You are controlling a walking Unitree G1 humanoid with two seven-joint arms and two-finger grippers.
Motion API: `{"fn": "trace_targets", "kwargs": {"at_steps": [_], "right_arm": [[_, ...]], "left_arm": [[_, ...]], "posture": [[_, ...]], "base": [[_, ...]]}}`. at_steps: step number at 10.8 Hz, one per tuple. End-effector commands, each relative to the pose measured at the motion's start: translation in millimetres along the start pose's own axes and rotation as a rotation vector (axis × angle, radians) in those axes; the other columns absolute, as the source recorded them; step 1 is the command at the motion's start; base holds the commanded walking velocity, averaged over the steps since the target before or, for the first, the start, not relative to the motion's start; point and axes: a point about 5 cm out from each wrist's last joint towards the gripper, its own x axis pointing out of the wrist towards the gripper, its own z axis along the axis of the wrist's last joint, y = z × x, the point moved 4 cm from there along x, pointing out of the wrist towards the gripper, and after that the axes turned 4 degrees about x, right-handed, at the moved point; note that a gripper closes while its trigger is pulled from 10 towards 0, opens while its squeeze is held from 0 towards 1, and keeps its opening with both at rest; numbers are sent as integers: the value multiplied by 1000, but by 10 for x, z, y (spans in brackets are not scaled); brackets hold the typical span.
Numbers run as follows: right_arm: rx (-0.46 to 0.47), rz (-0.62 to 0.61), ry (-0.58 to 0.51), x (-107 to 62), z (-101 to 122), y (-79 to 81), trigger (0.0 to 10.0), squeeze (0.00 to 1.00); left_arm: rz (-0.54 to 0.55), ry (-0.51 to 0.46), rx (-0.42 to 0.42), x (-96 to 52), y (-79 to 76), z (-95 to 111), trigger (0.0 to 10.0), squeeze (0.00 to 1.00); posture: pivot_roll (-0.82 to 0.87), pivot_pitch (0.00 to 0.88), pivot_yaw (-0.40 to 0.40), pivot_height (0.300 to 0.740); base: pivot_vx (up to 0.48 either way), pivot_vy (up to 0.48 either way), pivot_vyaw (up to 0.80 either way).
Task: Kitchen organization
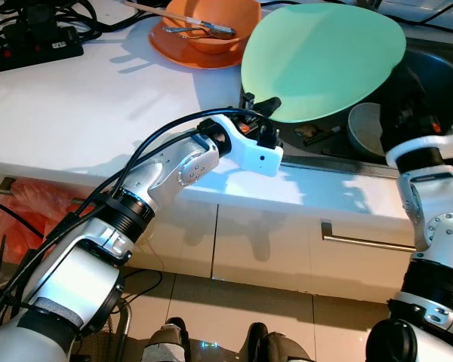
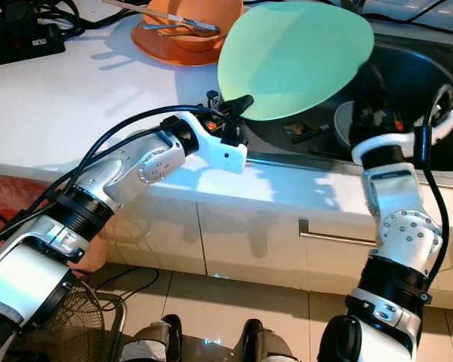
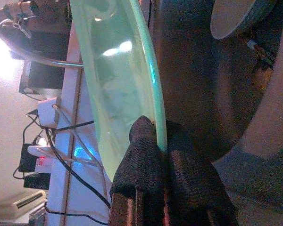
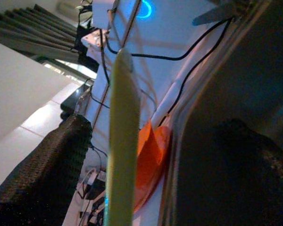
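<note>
My left gripper (image 1: 261, 110) is shut on the rim of a pale green plate (image 1: 325, 56), both black fingertips (image 3: 144, 134) pinching its edge (image 3: 118, 84). The plate is tilted up and held over the near left corner of the dark sink (image 2: 430, 68). My right gripper (image 2: 374, 117) is above the sink just beyond the plate's right side. Its fingers (image 4: 61, 155) stand wide apart, so it is open. The plate's edge (image 4: 120, 141) runs between them, touching neither.
A white bowl (image 1: 365, 128) and a dark utensil (image 1: 317, 134) lie in the sink. On the white counter (image 1: 83, 113) sit an orange bowl with cutlery (image 1: 211, 23) and a black power strip (image 1: 30, 45). The cabinet handle (image 1: 362, 240) is below.
</note>
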Motion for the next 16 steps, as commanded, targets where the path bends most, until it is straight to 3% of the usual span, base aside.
{"fn": "trace_targets", "kwargs": {"at_steps": [1, 6, 11, 16], "right_arm": [[-1, 10, 5, -12, -9, 43, 10000, 0], [11, -1, 33, 23, -129, 10, 10000, 0], [-3, -18, 50, 27, -195, -38, 10000, 0], [-12, -34, 61, 23, -236, -95, 10000, 0]], "left_arm": [[-165, -14, -34, -63, -477, 92, 10000, 0], [-193, -92, -18, -89, -483, 209, 10000, 0], [-260, -162, 92, -169, -394, 203, 10000, 0], [-212, -87, 118, -146, -190, 21, 10000, 0]], "posture": [[134, 236, -51, 740], [149, 235, -53, 740], [167, 245, -49, 740], [179, 245, -49, 740]], "base": [[0, 0, 0], [0, 0, 0], [0, 0, 0], [0, 0, 0]]}}
